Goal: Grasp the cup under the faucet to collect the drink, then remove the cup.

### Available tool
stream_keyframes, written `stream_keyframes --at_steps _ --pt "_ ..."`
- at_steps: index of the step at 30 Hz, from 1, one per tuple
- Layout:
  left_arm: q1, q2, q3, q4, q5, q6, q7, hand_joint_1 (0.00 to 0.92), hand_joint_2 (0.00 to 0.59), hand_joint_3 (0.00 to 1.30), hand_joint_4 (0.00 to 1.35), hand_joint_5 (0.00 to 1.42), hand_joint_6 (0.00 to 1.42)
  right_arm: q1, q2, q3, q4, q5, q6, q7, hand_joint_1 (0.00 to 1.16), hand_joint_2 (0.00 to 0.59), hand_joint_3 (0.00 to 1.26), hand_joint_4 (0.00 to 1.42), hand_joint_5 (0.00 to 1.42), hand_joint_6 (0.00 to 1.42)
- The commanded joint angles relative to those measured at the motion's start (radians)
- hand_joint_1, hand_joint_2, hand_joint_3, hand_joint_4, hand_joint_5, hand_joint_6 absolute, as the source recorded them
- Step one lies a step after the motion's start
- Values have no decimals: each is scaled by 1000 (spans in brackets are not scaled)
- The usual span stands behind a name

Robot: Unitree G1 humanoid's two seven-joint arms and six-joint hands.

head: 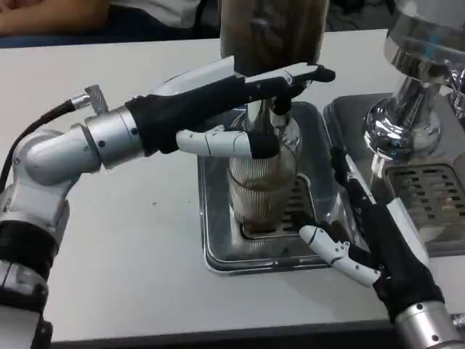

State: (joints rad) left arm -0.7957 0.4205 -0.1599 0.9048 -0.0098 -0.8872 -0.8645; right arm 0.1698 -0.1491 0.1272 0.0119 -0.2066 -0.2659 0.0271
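Your left hand (240, 109) is spread above the cup (263, 178), which stands in the tray (218, 247) under the faucet (270, 43). It looks thin, slippery and part full, so squeeze gently. Your right hand (370, 233) hovers spread beside the tray.

Cup (261, 182) on drip tray (218, 247) under faucet (263, 116), second dispenser (407, 109) right of tray

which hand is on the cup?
Neither: the left hand is spread above the clear cup under the faucet. The right hand hovers open beside the tray.
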Motion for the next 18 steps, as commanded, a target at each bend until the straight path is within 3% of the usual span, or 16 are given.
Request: stream_keyframes --at_steps 1,18 --pt "32 25 -23 0 35 20 -28 0 20 86 0 0 0 -7 2 3 14 14 -10 16 533 252 0 0 0 0" --pt "49 37 -20 -26 28 30 -23 0 22 86 0 0 0 -74 13 12 85 16 -16 24 520 258 0 0 0 0"
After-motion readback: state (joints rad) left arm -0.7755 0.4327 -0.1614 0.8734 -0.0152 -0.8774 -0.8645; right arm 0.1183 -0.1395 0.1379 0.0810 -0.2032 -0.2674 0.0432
